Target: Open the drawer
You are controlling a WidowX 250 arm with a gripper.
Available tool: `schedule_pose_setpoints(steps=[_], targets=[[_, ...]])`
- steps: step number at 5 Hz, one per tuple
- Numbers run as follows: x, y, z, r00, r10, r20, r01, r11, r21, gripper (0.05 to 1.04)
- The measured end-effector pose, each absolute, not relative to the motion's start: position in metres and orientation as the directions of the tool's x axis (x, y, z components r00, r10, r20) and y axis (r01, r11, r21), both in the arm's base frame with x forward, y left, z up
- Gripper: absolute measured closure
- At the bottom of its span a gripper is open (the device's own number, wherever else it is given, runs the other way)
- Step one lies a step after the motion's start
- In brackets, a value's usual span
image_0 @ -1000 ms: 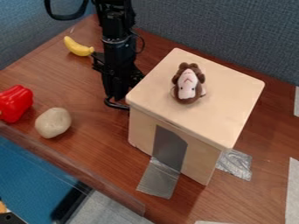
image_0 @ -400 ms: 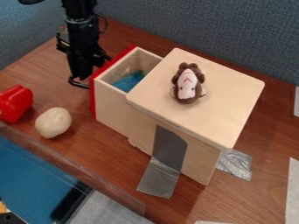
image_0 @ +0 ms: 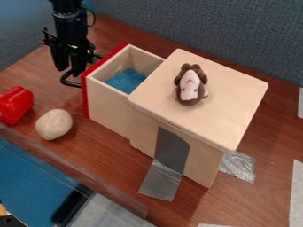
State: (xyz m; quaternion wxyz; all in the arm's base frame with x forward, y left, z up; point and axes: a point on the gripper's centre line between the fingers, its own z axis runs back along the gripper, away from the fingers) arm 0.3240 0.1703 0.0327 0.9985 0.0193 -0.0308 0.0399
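Observation:
The black gripper [image_0: 70, 71] hangs at the upper left, just left of the drawer's red front, with a gap showing between its two fingers. A black curved handle lies at its lower end, beside the red front. The wooden drawer [image_0: 109, 104] stands pulled out toward the left from the wooden box [image_0: 204, 119]. Inside the drawer lies something blue [image_0: 126, 80].
On the box top lies a brown and pink plush toy [image_0: 190, 84]. A red pepper [image_0: 15, 105] and a beige potato-like object [image_0: 54, 124] are at the left. Silver tape [image_0: 161, 181] runs from the box front onto the table.
The gripper has moved left and slightly up. The drawer, shut against the box at first, has slid out leftward, exposing the blue thing inside. The yellow banana has gone out of sight behind the arm.

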Motion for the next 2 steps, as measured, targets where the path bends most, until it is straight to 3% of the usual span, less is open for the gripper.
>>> schedule_pose_setpoints(steps=[1,2], targets=[[0.329,0.168,0.060,0.989,0.057,0.133,-0.062,0.997,0.036,0.121],[0.327,0.166,0.100,0.974,0.019,0.225,-0.037,0.996,0.079,0.079]])
